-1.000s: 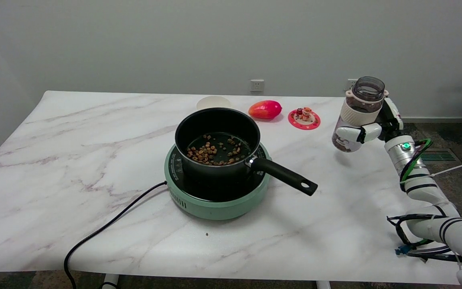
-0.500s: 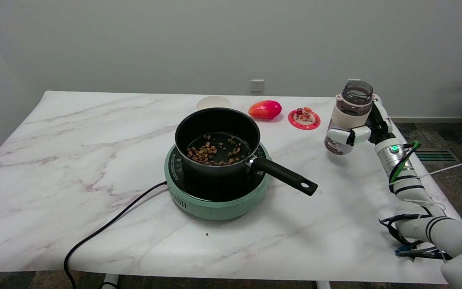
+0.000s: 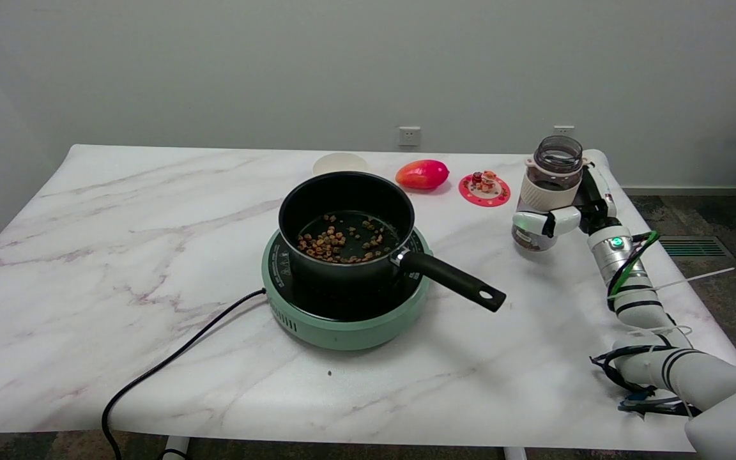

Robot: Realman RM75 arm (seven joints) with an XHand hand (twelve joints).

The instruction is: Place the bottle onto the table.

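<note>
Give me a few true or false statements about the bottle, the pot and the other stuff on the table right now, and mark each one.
1. The right hand grips the bottle. True.
2. The bottle has a cap on. False: its mouth is open.
3. The pot sits on the green cooker. True.
4. The pot is empty. False: brown bits lie in it.
5. The red fruit lies in front of the pot. False: it lies behind it, near the wall.
</note>
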